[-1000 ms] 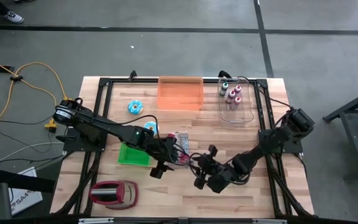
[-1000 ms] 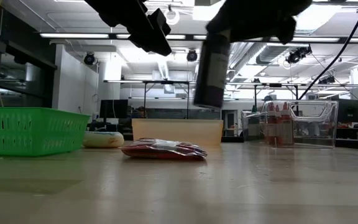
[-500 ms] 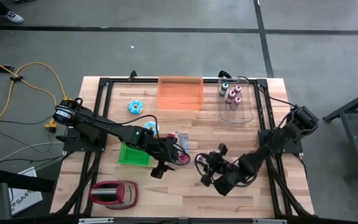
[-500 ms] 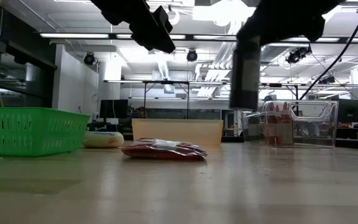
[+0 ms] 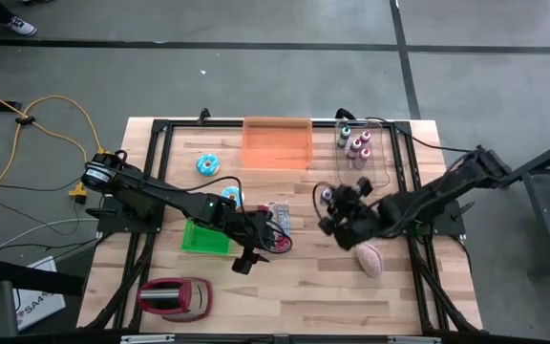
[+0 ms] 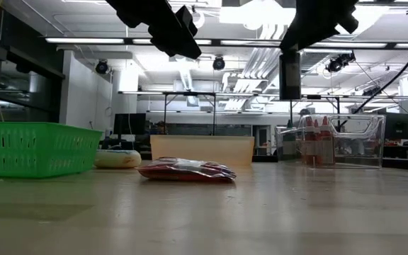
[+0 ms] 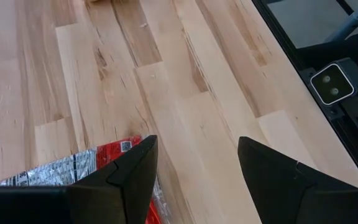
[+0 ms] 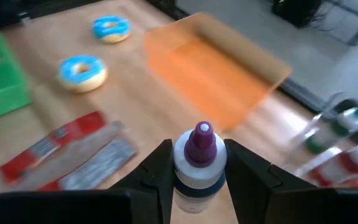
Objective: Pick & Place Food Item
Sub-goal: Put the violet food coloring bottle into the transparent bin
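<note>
Right gripper (image 8: 197, 186) fingers grip a purple-capped bottle (image 8: 198, 163) above the desk (image 5: 294, 287); left gripper (image 7: 194, 165) fingers stand open over red packets (image 5: 277, 239).

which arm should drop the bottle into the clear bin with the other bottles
The right. Its pincer is already shut on the bottle and hangs in the air close to the clear bin. The left pincer is open and empty, above the red packet in the table's middle.

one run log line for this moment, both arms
right gripper: shut on purple-capped bottle, aloft near clear bin | left gripper: open, above red packet
</note>
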Motion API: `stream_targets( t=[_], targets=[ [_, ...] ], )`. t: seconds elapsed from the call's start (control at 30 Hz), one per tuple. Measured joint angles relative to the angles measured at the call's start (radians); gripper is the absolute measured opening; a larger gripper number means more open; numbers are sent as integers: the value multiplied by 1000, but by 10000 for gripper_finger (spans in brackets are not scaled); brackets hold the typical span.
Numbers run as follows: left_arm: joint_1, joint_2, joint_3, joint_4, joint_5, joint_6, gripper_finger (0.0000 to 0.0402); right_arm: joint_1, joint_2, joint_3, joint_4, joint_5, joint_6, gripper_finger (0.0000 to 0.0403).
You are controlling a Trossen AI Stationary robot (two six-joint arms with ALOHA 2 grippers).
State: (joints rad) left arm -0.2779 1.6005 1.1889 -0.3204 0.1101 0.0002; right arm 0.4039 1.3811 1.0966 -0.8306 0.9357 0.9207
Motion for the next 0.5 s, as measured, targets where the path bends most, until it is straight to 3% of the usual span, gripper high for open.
stream_targets(
  t=[0.3,0.5],
  targets=[
    [0,0,0,-1,0,0,215,-218,-195,-1,-190,12,-4,111],
    [0,0,0,0,3,0,215,-350,-296,-104,-173,-18,-1,112]
  ],
)
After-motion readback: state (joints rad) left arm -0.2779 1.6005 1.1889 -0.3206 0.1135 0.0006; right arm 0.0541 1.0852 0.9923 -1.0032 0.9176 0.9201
